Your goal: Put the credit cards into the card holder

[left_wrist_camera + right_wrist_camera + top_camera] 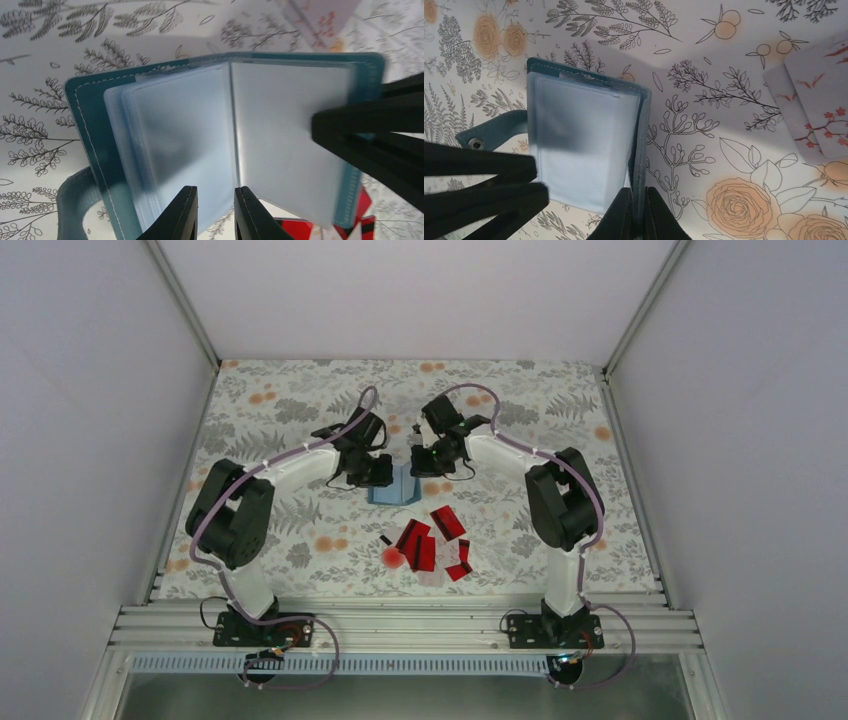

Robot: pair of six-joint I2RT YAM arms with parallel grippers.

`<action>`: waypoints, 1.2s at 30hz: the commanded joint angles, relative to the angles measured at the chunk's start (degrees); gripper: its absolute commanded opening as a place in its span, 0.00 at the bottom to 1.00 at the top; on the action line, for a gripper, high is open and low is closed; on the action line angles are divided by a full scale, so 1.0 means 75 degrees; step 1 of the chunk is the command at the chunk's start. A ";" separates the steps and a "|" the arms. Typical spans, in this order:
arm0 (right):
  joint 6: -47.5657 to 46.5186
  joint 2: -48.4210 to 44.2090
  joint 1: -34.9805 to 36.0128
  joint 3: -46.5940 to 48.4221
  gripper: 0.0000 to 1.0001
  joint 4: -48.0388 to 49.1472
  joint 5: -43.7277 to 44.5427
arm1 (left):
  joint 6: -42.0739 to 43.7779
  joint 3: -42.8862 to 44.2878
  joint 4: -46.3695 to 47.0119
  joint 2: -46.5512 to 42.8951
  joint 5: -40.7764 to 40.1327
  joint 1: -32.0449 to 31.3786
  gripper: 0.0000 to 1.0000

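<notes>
The teal card holder (397, 494) lies open on the floral cloth, its clear plastic sleeves (200, 135) fanned out and empty. My right gripper (639, 197) is shut on the holder's teal cover edge (642, 125); its fingers (365, 130) show at the right of the left wrist view. My left gripper (216, 200) sits at the sleeves' near edge, fingers a little apart, nothing clearly held. Red credit cards (430, 538) lie scattered nearer the arms, some showing in the left wrist view (300, 231). Pale pink cards (819, 105) lie to the holder's right.
A small round red blob (391, 557) and a tiny black piece (385, 540) lie left of the red cards. The holder's snap strap (489, 135) sticks out sideways. Grey walls close in the cloth on three sides.
</notes>
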 commanded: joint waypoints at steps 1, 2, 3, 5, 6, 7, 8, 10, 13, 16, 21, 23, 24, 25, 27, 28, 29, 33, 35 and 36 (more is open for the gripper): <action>-0.0420 0.0097 -0.0075 -0.0300 0.04 0.0426 -0.0292 | -0.0020 0.0130 0.0127 0.0433 -0.0118 0.0102 0.21; -0.0488 0.0089 -0.0103 -0.0417 0.04 0.0515 -0.0287 | -0.0055 0.0136 0.0059 0.0532 -0.0225 0.0119 0.20; -0.0552 0.0059 -0.0149 -0.0541 0.04 0.0594 -0.0285 | -0.0111 0.0126 -0.0021 0.0590 -0.0356 0.0133 0.19; -0.0714 0.0046 -0.0236 -0.0773 0.04 0.0772 -0.0377 | -0.0168 -0.0009 -0.0022 0.0607 -0.0488 0.0164 0.18; -0.0794 0.0046 -0.0273 -0.0886 0.04 0.0866 -0.0421 | -0.0187 -0.0067 -0.0021 0.0602 -0.0538 0.0178 0.18; -0.0856 0.0068 -0.0303 -0.0981 0.05 0.0932 -0.0444 | -0.0201 -0.0115 -0.0027 0.0603 -0.0590 0.0198 0.18; -0.0900 0.0091 -0.0322 -0.1044 0.05 0.0987 -0.0448 | -0.0198 -0.0180 -0.0032 0.0617 -0.0627 0.0215 0.18; -0.1015 0.0189 -0.0348 -0.1118 0.05 0.1048 -0.0451 | -0.0205 -0.0306 0.0002 0.0619 -0.0675 0.0238 0.18; -0.1123 0.0385 -0.0387 -0.1161 0.08 0.1088 -0.0408 | -0.0209 -0.0458 0.0037 0.0618 -0.0745 0.0260 0.18; -0.1196 0.0550 -0.0430 -0.1206 0.14 0.1213 -0.0382 | -0.0208 -0.0526 0.0049 0.0613 -0.0776 0.0282 0.18; -0.1282 0.0906 -0.0499 -0.1013 0.21 0.1354 -0.0495 | -0.0203 -0.0607 0.0093 0.0660 -0.0782 0.0319 0.18; -0.1314 0.1020 -0.0503 -0.0862 0.25 0.1302 -0.0407 | -0.0209 -0.0615 0.0107 0.0676 -0.0768 0.0360 0.18; -0.1326 0.1064 -0.0512 -0.0780 0.28 0.1235 -0.0319 | -0.0222 -0.0607 0.0102 0.0678 -0.0762 0.0374 0.18; -0.1334 0.1089 -0.0515 -0.0680 0.30 0.1125 -0.0169 | -0.0231 -0.0600 0.0092 0.0685 -0.0748 0.0392 0.18; -0.1345 0.1060 -0.0534 -0.0540 0.34 0.0914 0.0105 | -0.0265 -0.0573 0.0067 0.0663 -0.0758 0.0420 0.18; -0.1341 0.0992 -0.0531 -0.0497 0.36 0.0811 0.0229 | -0.0273 -0.0555 0.0037 0.0636 -0.0775 0.0421 0.18; -0.1342 0.0895 -0.0531 -0.0478 0.38 0.0762 0.0330 | -0.0279 -0.0528 0.0013 0.0615 -0.0789 0.0430 0.18; -0.1329 0.0342 -0.0533 -0.0487 0.47 0.0646 0.0285 | -0.0309 -0.0446 -0.0083 0.0454 -0.0838 0.0436 0.18; -0.1285 0.0073 -0.0524 -0.0528 0.51 0.0588 0.0285 | -0.0320 -0.0407 -0.0108 0.0387 -0.0861 0.0420 0.18; -0.1279 -0.0043 -0.0515 -0.0537 0.54 0.0547 0.0303 | -0.0315 -0.0398 -0.0114 0.0376 -0.0861 0.0421 0.18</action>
